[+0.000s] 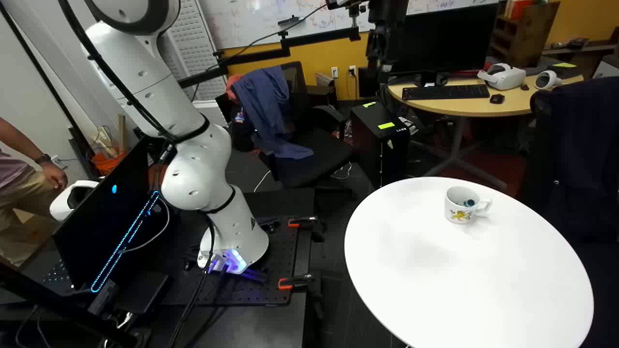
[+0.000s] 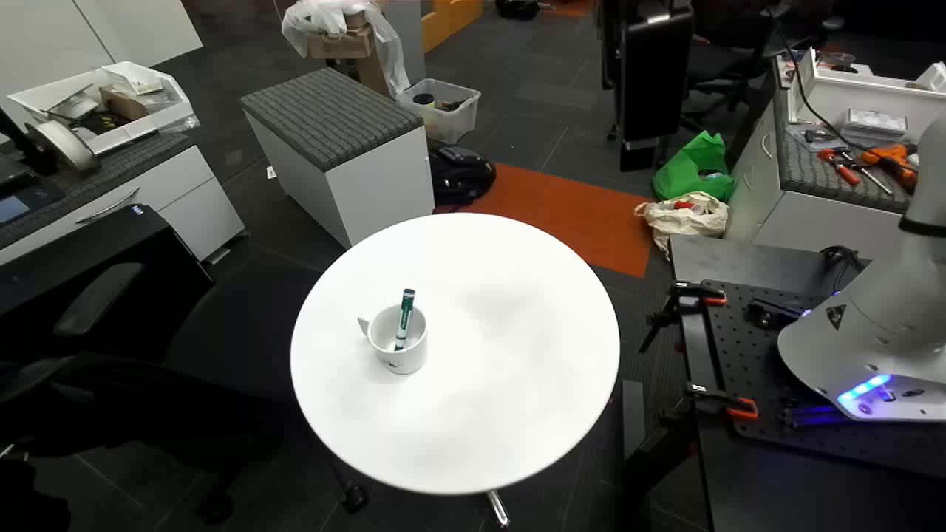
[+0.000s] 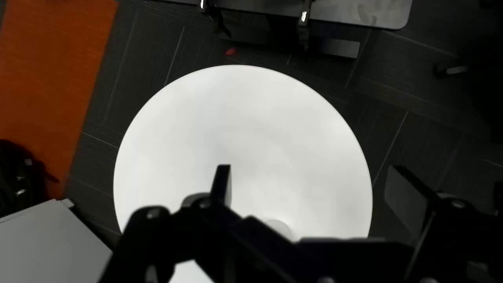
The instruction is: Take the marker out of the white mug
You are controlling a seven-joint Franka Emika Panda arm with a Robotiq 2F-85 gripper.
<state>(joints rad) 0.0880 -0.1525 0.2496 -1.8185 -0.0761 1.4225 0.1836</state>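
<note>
The white mug (image 1: 453,207) stands upright on the round white table (image 1: 464,285); it also shows in an exterior view (image 2: 408,360). The teal-green marker (image 2: 404,318) leans in the mug, its dark end sticking out above the rim. In an exterior view only the marker's end (image 1: 469,203) shows inside the mug. My gripper (image 3: 310,171) is open and empty, fingers wide apart, high above the table. It hangs at the top of an exterior view (image 1: 382,65). In the wrist view a bit of the mug (image 3: 280,227) shows behind the gripper's body; the marker is hidden there.
The arm's base (image 1: 237,237) is clamped on a black bench (image 2: 746,473) beside the table, with a gap of floor between. A black chair (image 1: 309,154), a desk with a monitor (image 1: 442,43) and a grey-topped cabinet (image 2: 332,118) stand around.
</note>
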